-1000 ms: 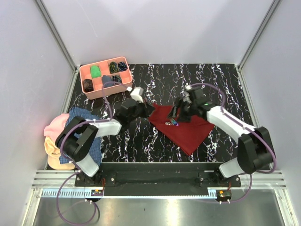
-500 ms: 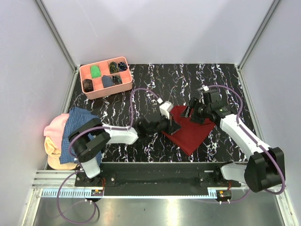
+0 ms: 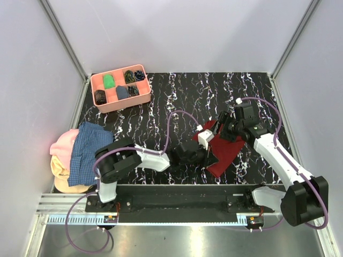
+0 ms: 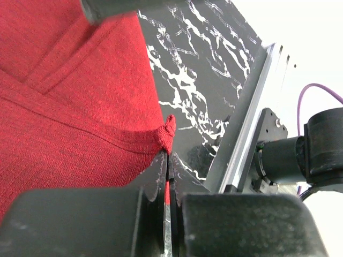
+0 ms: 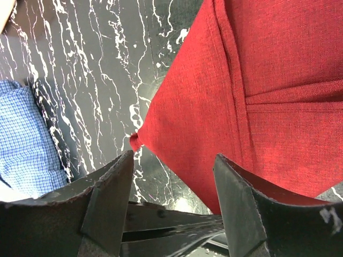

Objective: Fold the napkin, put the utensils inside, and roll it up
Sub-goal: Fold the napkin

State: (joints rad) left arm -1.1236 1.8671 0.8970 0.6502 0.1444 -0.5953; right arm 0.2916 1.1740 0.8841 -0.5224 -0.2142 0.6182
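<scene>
The dark red napkin [image 3: 229,150] lies folded on the black marbled table, right of centre. My left gripper [image 3: 210,158] reaches across from the left and is shut on one pinched corner of the napkin [image 4: 169,130], held just above the table near the front rail. In the left wrist view the two fingers [image 4: 158,176] press together with red cloth between them. My right gripper [image 3: 221,128] hovers open over the napkin's far edge [image 5: 241,91], holding nothing. The utensils are hidden.
A pink compartment tray [image 3: 119,87] stands at the back left. A blue checked cloth [image 3: 91,145] lies over a pink cloth [image 3: 60,143] and a tan one [image 3: 60,172] at the left edge. The metal front rail [image 4: 251,126] runs close to the held corner.
My left gripper has carried the napkin corner rightward and toward the front, folding the cloth over the utensils, which no longer show. The right gripper has backed off to the right.
</scene>
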